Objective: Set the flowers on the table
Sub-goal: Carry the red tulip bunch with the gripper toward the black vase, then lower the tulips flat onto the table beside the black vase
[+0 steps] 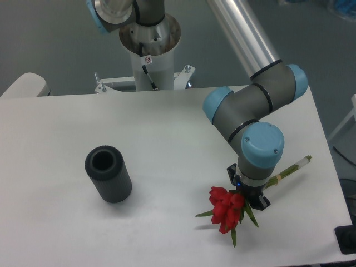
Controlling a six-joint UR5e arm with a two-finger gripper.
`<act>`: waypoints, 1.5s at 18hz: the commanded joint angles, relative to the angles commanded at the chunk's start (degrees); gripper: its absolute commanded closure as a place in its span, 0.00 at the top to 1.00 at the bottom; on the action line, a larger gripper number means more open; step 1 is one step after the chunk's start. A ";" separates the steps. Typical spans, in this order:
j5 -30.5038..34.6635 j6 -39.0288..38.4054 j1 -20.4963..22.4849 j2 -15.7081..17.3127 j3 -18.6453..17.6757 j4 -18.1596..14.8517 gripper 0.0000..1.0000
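Observation:
The flowers (225, 209) are a small bunch of red tulips with green leaves. Their long stems run up and to the right to a pale end (303, 160). They sit at the front right of the white table (167, 139), low over its surface. My gripper (248, 198) points straight down over the stems just behind the red heads and is shut on them. The wrist hides most of the fingers. I cannot tell whether the blooms touch the table.
A dark grey ribbed hollow cylinder (108, 173) stands on the left half of the table. The arm's base column (149, 50) stands behind the far edge. The table's right edge (328, 150) is close to the stem ends.

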 joint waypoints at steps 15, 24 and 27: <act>-0.70 8.59 0.00 9.75 -14.93 0.00 0.07; -2.02 17.14 -2.72 15.99 -27.59 1.67 0.12; -2.02 16.52 -5.00 17.40 -29.79 1.67 0.16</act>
